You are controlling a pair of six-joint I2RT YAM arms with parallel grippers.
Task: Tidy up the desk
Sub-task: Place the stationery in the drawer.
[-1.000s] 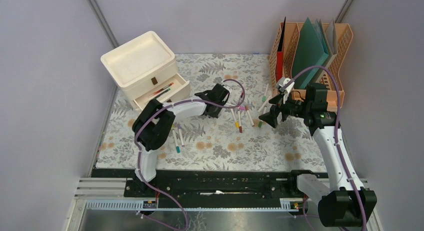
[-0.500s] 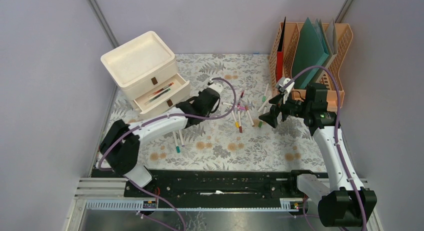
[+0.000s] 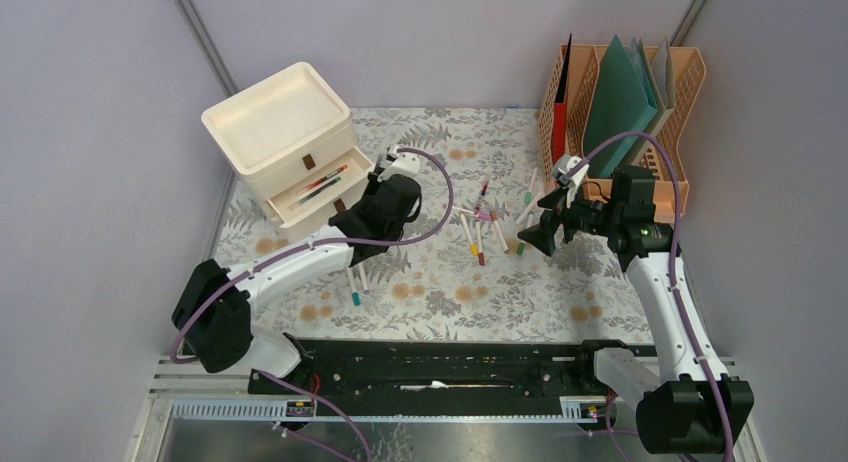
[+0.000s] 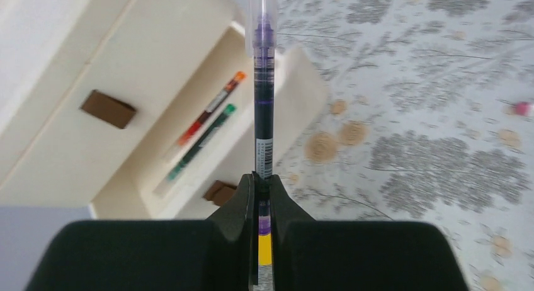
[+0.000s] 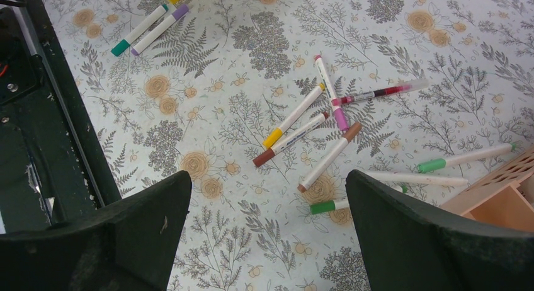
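Top external view: the left arm reaches diagonally from its base, its wrist just beside the open drawer (image 3: 330, 187) of a cream drawer unit (image 3: 280, 122). The left claw (image 4: 263, 181) is clenched on a purple pen (image 4: 263, 108) that points toward that drawer, where two pens lie. The right arm stands bent, and the right claw (image 5: 267, 181) hangs released, jaws wide, above scattered markers (image 5: 302, 124). The fern-printed worktop (image 3: 440, 292) spans the middle, an orange file rack (image 3: 620, 102) sits at its far right, and grey walls (image 3: 450, 32) enclose it.
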